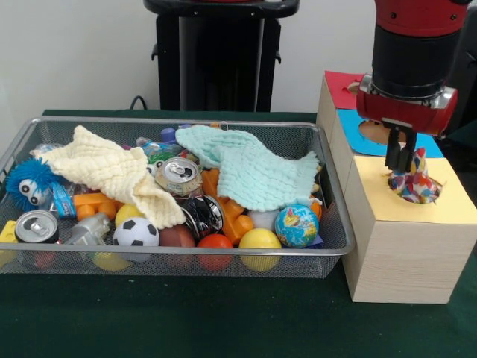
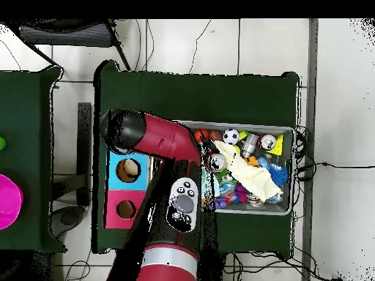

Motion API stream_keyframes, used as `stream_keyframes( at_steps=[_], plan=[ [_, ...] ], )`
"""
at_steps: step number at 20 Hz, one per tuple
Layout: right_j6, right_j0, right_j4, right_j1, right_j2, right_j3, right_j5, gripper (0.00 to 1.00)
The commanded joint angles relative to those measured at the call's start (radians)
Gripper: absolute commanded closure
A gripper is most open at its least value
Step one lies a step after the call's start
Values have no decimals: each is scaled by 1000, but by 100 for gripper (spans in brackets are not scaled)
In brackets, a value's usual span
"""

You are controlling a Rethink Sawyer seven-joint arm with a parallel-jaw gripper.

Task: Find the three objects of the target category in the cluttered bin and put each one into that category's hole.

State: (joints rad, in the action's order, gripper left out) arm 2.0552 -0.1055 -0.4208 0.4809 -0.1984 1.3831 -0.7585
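Green cloth [image 1: 186,321] over table; magenta disc [image 2: 9,201] on side table; cables [image 2: 326,165] on floor

The front view sits low and close at the bench's [image 1: 223,321] near edge, facing down at an angle across the wire bin [image 1: 171,257] toward the white wall. The overhead view hangs high above, looking straight down, taking in the whole green bench [image 2: 198,91] plus surrounding floor. Both share the wire bin [image 2: 289,172], the wooden box with coloured holes [image 1: 402,246] [image 2: 124,190] and the red arm [image 1: 414,45] [image 2: 157,139].
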Motion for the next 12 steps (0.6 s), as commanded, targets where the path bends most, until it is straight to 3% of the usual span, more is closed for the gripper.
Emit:
stream_keyframes(
  at_steps=[1, 12],
  plan=[
    [118, 32, -23, 22, 109, 118, -46, 100],
    [78, 100, -139, -8, 314, 171, 264, 100]
  ],
)
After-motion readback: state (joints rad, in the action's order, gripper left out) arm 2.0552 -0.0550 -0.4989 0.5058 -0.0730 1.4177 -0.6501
